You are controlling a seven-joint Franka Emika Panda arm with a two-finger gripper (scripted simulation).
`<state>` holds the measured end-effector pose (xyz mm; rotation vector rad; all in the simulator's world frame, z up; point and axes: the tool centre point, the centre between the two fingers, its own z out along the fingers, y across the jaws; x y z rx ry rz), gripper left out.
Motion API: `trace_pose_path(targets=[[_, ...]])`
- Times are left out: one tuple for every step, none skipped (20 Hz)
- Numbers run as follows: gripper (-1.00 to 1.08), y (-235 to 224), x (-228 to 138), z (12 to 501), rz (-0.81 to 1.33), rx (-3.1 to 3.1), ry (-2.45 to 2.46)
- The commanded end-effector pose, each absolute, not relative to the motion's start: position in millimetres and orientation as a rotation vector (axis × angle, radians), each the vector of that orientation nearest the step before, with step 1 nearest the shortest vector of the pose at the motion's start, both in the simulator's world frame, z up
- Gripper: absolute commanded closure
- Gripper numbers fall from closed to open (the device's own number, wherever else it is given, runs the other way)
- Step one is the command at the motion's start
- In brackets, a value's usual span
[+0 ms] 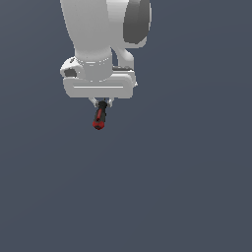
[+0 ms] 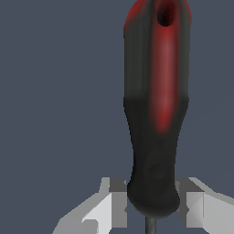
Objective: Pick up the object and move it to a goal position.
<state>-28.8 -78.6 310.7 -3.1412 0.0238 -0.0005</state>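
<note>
In the exterior view, the white arm [image 1: 101, 39] reaches down from the top of the frame, ending in a broad white gripper [image 1: 101, 103]. Its two short fingers [image 1: 93, 102] are drawn close together around the black end of the screwdriver [image 1: 99, 117], whose red-and-black handle hangs just below the gripper, tilted slightly, red tip lowest. All around is a plain dark grey-blue ground [image 1: 187, 172].

In the wrist view, the screwdriver [image 2: 155, 114] fills the frame: a red-striped black handle with a hole near its red end. The gripper [image 2: 153, 205] pinches the handle's black base, one pale finger [image 2: 107, 208] on each side, touching it. A thin grey shaft [image 2: 149, 226] emerges between them.
</note>
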Motion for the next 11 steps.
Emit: trace_pose_path(targets=[[1.08,-80.5,-29.8,325.3,0.0,-3.141,0.023],[1.08,-81.1,-29.9,329.6,0.0,-3.141,0.023],[1.08,-81.7,-30.0,333.3,0.0,-3.141,0.023],[1.08,-82.1,-30.0,336.4,0.0,-3.141,0.023],[1.08,-82.5,-30.0,338.9,0.0,-3.141,0.023],[1.08,-82.9,-29.9,340.9,0.0,-3.141,0.023],[1.08,-83.1,-29.8,342.3,0.0,-3.141,0.023],[1.08,-83.3,-29.6,343.1,0.0,-3.141,0.023],[1.08,-83.3,-29.3,343.3,0.0,-3.141,0.023],[1.08,-83.3,-29.0,343.0,0.0,-3.141,0.023],[1.08,-83.3,-28.8,342.7,0.0,-3.141,0.023]])
